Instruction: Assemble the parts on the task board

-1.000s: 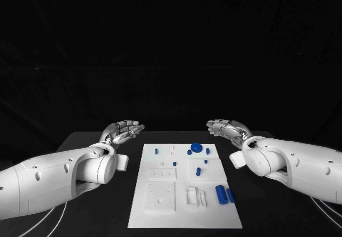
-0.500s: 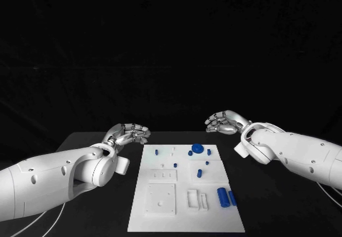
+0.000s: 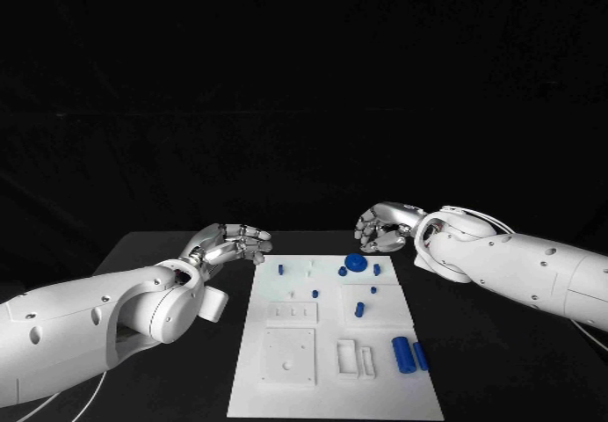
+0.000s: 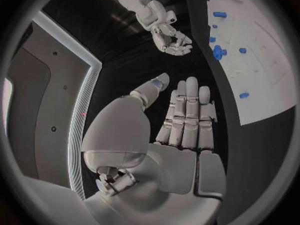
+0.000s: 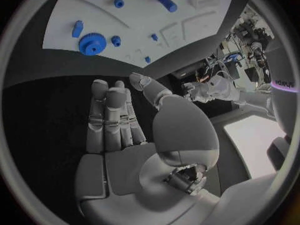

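Note:
The white task board (image 3: 332,387) lies lengthwise in the middle of the black table. At its far end sits a blue gear (image 3: 356,261) with small blue pegs (image 3: 342,271) beside it; another peg (image 3: 360,309) lies mid-board. Two blue cylinders (image 3: 403,354) lie side by side near the right edge. My left hand (image 3: 232,244) hovers off the board's far left corner, empty, fingers apart. My right hand (image 3: 384,229) hangs just beyond the gear, empty. In the right wrist view, the right hand (image 5: 115,120) has curled fingers pointing toward the gear (image 5: 92,43). The left hand (image 4: 184,120) is partly curled and empty.
White recessed fixtures (image 3: 289,352) and slotted blocks (image 3: 353,356) take up the near half of the board. Bare black table lies to either side of the board. My white forearms (image 3: 114,321) come in low over the table from both sides.
My right hand has swung inward and now hangs just behind the gear. My left hand has edged closer to the board's far left corner. The parts have not moved.

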Controlling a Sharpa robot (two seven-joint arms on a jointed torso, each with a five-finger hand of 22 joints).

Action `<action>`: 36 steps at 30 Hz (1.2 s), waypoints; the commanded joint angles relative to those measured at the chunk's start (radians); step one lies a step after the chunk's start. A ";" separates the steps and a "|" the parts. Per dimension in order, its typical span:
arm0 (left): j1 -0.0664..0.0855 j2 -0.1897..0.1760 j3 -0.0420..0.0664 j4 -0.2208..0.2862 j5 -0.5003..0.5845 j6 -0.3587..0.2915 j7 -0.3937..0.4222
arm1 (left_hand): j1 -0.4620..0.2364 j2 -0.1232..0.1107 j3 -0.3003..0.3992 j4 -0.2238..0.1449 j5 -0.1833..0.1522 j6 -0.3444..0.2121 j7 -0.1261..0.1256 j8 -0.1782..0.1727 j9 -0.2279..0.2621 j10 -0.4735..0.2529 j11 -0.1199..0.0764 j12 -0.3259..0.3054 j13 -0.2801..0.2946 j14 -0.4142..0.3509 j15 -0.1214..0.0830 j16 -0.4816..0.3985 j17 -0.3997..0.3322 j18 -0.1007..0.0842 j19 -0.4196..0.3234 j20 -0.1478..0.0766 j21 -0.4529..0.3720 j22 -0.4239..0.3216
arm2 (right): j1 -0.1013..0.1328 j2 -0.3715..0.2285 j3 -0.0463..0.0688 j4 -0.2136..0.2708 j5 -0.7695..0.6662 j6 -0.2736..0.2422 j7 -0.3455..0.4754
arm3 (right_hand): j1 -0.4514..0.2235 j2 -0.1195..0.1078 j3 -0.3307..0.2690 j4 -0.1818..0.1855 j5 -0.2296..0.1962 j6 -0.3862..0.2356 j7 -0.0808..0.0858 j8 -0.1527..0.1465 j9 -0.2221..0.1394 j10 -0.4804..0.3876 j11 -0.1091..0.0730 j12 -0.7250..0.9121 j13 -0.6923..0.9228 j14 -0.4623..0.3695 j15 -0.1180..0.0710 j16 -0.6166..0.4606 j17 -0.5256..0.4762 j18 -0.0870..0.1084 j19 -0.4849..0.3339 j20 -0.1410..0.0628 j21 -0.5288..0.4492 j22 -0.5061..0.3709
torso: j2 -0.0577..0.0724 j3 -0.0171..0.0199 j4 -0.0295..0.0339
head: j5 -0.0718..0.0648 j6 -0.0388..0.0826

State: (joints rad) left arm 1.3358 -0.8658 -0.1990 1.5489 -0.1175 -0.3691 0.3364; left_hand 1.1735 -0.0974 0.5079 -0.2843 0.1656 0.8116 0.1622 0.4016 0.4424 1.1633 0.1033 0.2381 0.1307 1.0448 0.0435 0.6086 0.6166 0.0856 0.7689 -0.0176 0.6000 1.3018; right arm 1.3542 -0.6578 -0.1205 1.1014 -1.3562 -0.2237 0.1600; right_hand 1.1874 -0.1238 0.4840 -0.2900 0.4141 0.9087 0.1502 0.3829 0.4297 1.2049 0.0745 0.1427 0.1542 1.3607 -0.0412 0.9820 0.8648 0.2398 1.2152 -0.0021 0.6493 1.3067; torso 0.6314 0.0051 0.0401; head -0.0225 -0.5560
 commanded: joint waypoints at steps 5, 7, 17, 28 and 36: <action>0.015 -0.019 0.003 0.041 0.005 0.039 -0.005 | -0.013 0.000 0.005 -0.004 0.003 0.005 0.002 -0.006 0.001 -0.002 0.004 -0.007 -0.001 -0.003 -0.003 0.005 0.000 -0.008 0.000 -0.005 0.007 0.000 | 0.003 0.026 0.000 0.010 -0.213 0.008 -0.077 | 0.007 -0.005 0.010 -0.004 -0.028 0.019 -0.004 -0.010 -0.005 0.015 -0.001 -0.017 0.002 -0.016 0.001 0.060 0.025 0.022 0.021 -0.016 0.034 0.026 | 0.027 0.0015 0.0135 | -0.011 0.002; 0.019 -0.023 0.004 0.051 0.005 0.041 -0.004 | -0.019 -0.001 0.005 -0.003 0.003 0.003 0.004 -0.009 0.001 -0.005 0.005 -0.010 -0.002 -0.005 -0.002 0.008 0.000 -0.011 0.000 -0.007 0.007 0.000 | 0.003 0.036 0.000 0.009 -0.233 -0.005 -0.087 | 0.006 -0.006 0.012 -0.004 -0.033 0.020 -0.004 -0.012 -0.007 0.017 -0.001 -0.021 0.002 -0.019 0.001 0.068 0.026 0.022 0.020 -0.017 0.038 0.025 | 0.034 0.0021 0.0155 | -0.012 0.004; 0.034 -0.033 0.006 0.075 0.005 0.047 -0.005 | -0.032 -0.003 0.009 -0.003 0.003 -0.001 0.006 -0.017 0.002 -0.012 0.010 -0.018 -0.004 -0.020 0.004 0.005 -0.006 -0.020 -0.010 -0.013 0.003 -0.002 | 0.003 0.048 0.000 0.016 -0.291 -0.019 -0.127 | -0.005 -0.015 0.011 -0.003 -0.067 0.013 0.000 -0.023 -0.012 0.010 0.005 -0.040 -0.001 -0.025 0.007 0.084 0.023 0.022 0.017 -0.018 0.048 0.024 | 0.059 0.0068 0.0274 | -0.019 0.006; 0.044 -0.049 0.006 0.096 0.005 0.050 -0.007 | -0.037 -0.004 0.010 -0.002 0.002 -0.002 0.007 -0.020 0.003 -0.014 0.011 -0.021 -0.004 -0.023 0.005 0.005 -0.008 -0.023 -0.012 -0.014 0.003 -0.003 | -0.005 0.071 -0.001 -0.004 -0.344 -0.007 -0.155 | -0.015 -0.038 0.010 -0.001 -0.097 -0.007 0.012 -0.043 -0.021 -0.043 0.028 -0.080 -0.025 -0.030 0.030 0.101 0.010 0.022 0.014 -0.018 0.056 0.022 | 0.082 0.0111 0.0353 | -0.025 0.009; 0.047 -0.050 0.006 0.095 0.005 0.051 -0.007 | -0.038 -0.005 0.010 -0.002 0.001 -0.002 0.007 -0.021 0.003 -0.014 0.011 -0.022 -0.004 -0.023 0.005 0.005 -0.009 -0.024 -0.013 -0.015 0.003 -0.003 | -0.013 0.075 -0.001 -0.009 -0.347 0.007 -0.155 | -0.018 -0.040 0.011 -0.001 -0.096 -0.006 0.012 -0.044 -0.022 -0.049 0.031 -0.079 -0.030 -0.030 0.032 0.105 0.007 0.022 0.015 -0.018 0.057 0.021 | 0.092 0.0113 0.0354 | -0.026 0.008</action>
State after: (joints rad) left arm 1.3796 -0.9157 -0.1939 1.6414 -0.1151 -0.3360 0.3246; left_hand 1.1459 -0.1041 0.5111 -0.2873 0.1656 0.8114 0.1625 0.3852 0.4443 1.1539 0.1126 0.2196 0.1279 1.0296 0.0512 0.6125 0.6089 0.0692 0.7575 -0.0287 0.6037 1.2995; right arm 1.3439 -0.5852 -0.1218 1.0929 -1.6785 -0.2289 0.0170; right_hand 1.1688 -0.1530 0.4925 -0.2929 0.3214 0.9064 0.1626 0.3424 0.4090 1.1594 0.1053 0.0656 0.1256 1.3289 -0.0155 1.0824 0.8725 0.2212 1.2173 -0.0038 0.7007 1.3079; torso 0.7178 0.0163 0.0748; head -0.0476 -0.5459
